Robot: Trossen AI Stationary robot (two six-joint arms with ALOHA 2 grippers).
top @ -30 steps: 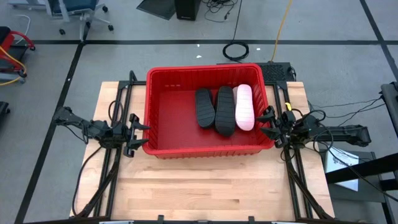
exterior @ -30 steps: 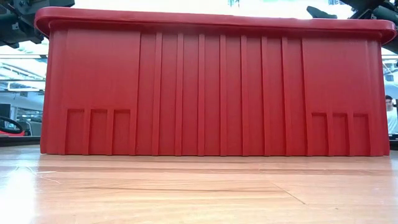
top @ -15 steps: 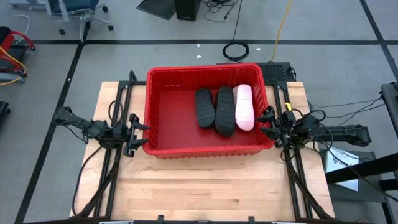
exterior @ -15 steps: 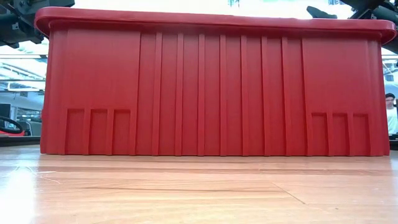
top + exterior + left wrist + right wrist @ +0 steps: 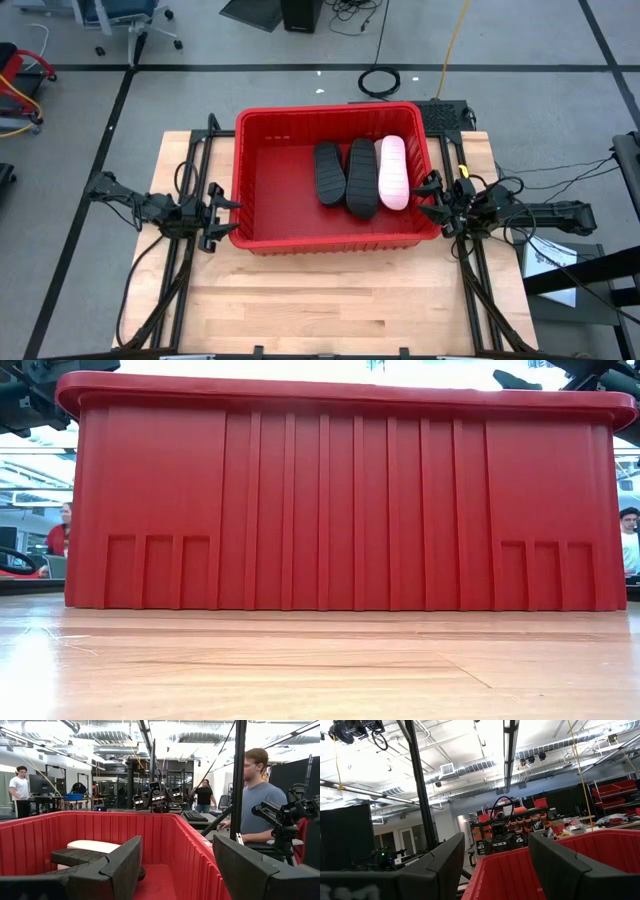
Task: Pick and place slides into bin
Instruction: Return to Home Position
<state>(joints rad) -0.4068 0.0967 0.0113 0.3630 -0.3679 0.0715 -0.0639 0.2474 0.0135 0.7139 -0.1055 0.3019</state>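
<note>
Slides (image 5: 362, 178) in bin (image 5: 241, 150); left pincer (image 5: 222, 214), right pincer (image 5: 430, 198) released, empty, flanking it. Both still; next likely just parking.

You've got the high camera straight above the table (image 5: 340, 300), looking down from far enough off to take in the whole bin (image 5: 320, 108), both arms and the floor around. Your low camera sits at table-top height, a little back from the bin's long wall, looking level across. The left wrist camera rides behind the left gripper (image 5: 230, 217) at one short end, facing along the bin's inside. The right wrist camera, behind the right gripper (image 5: 428, 197), looks back over the opposite rim. Those two face each other, each catching the other arm; all four share the bin.
</note>
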